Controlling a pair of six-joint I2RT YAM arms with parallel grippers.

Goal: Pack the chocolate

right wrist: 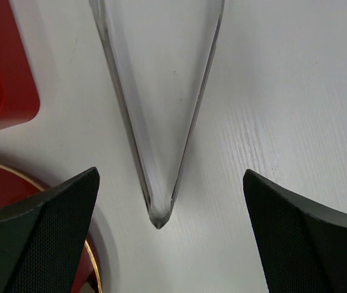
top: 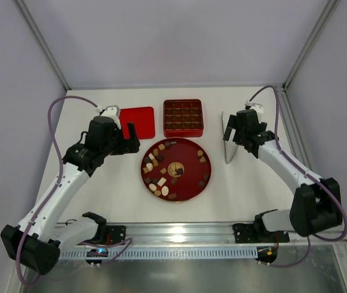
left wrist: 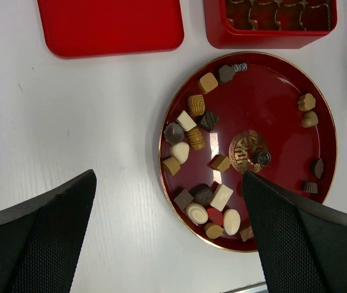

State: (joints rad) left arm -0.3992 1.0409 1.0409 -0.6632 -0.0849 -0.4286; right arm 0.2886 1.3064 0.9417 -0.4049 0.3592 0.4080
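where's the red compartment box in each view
top external: red box upper centre, just beyond the round red plate
left wrist: box top right, cropped
right wrist: box left edge, corner only
shared landmark: the plate, beside the box throughout

White counter [top: 118,183], matte. Lying directly on it: round red plate [top: 189,182] with gold rim, centre; red box [top: 183,133] with square compartments just behind the plate; flat red lid [top: 138,122] left of the box, apart from it; silver metal tongs [top: 228,152] right of the plate, joined end toward the near edge.
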